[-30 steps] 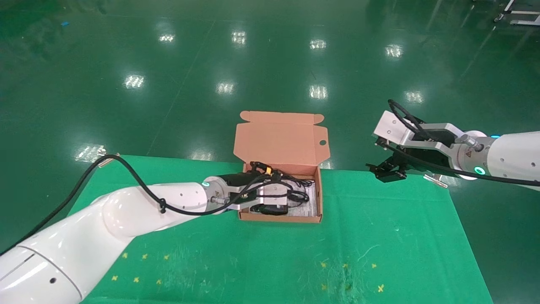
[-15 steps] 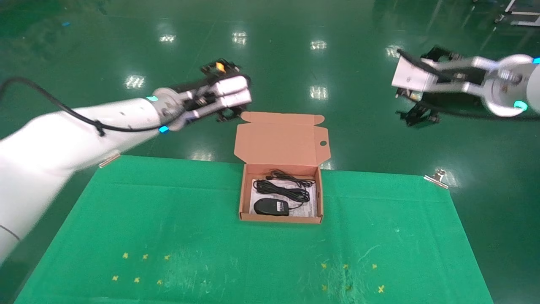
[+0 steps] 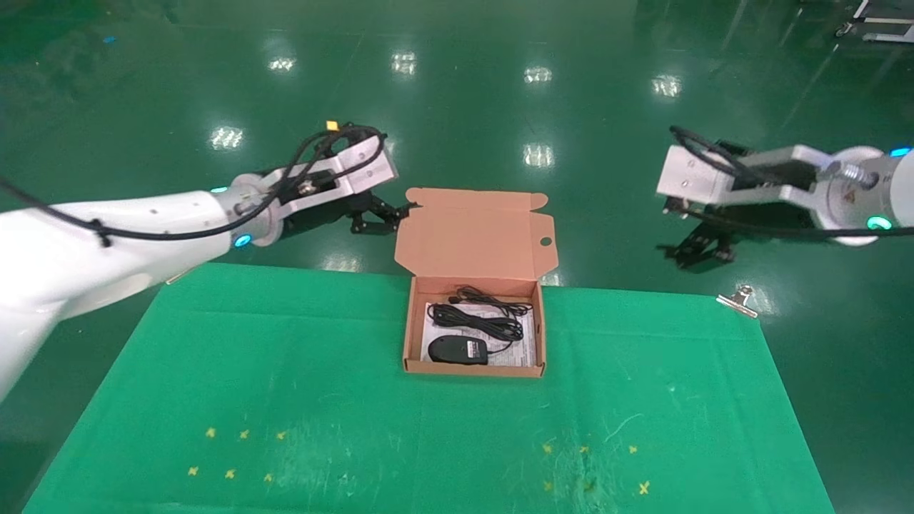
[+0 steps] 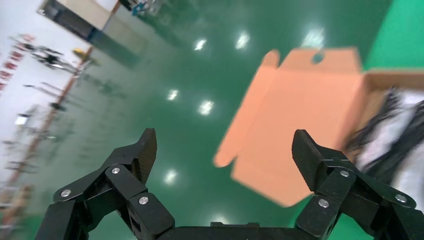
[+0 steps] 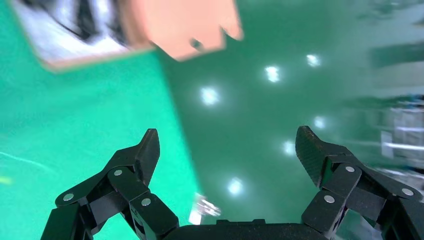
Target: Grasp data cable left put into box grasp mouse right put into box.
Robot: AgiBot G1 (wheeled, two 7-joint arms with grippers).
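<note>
The salmon-brown box (image 3: pixel 471 368) stands open on the green mat, its lid (image 3: pixel 475 232) folded back behind it. Inside, the black mouse (image 3: pixel 457 350) lies near the front wall. The looped data cable (image 3: pixel 477 323) lies behind it on the white sheet. My left gripper (image 3: pixel 382 218) hovers open and empty beyond the table's far edge, just left of the lid. In the left wrist view this gripper (image 4: pixel 224 145) faces the lid (image 4: pixel 300 115). My right gripper (image 3: pixel 696 251) hangs open and empty off the far right; the right wrist view shows it (image 5: pixel 227 137) over the floor.
The green mat (image 3: pixel 285 371) covers the table, held by a metal clip (image 3: pixel 739 300) at the far right corner. Yellow cross marks (image 3: pixel 243 434) sit near the front. Shiny green floor (image 3: pixel 500 107) lies beyond the table.
My left gripper came out of the box, rose high to the back left, then dropped beside the lid. The right arm swung up and came partly back down. Cable and mouse stay in the box.
</note>
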